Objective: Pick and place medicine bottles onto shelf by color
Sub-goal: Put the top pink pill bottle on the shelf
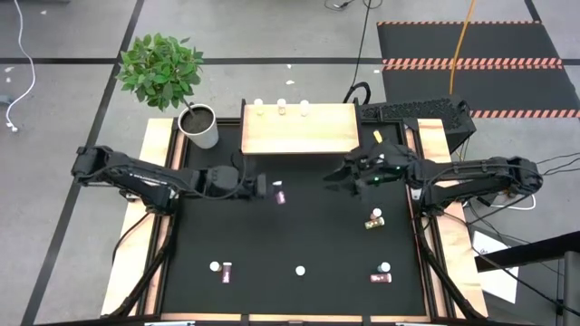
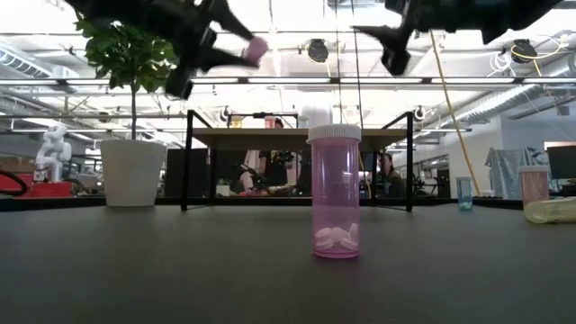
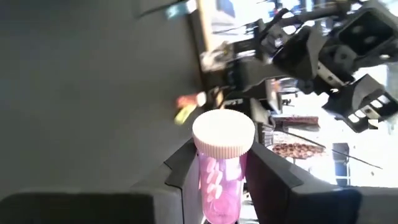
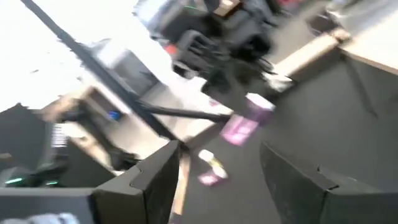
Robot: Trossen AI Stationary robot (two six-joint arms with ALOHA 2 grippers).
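Note:
My left gripper (image 1: 266,188) is shut on a pink medicine bottle (image 3: 221,177) with a white cap, held high above the middle of the table; in the low view the bottle (image 2: 256,49) shows near the top. My right gripper (image 1: 335,177) is open and empty, in the air just in front of the shelf's right end. The shelf (image 1: 299,129), a light wooden board, stands at the table's far edge with three small bottles (image 1: 282,109) along its far side. Several other bottles stay on the table: a yellow one (image 1: 374,219), pink ones (image 1: 222,270) (image 1: 382,274) and an upright pink one (image 2: 335,192). My left gripper pinches the pink bottle's body (image 3: 214,186) between its two fingers (image 3: 179,183), which lie across the bottle. The white cap (image 3: 224,132) sticks out above the fingers. The fingers come roughly level from the table's left. The bottle is lifted clear of the table.
A white pot with a green plant (image 1: 198,124) stands left of the shelf at the table's far left. Wooden rails (image 1: 156,154) run along the table's left and right sides. The black mat (image 1: 299,226) between the scattered bottles is bare.

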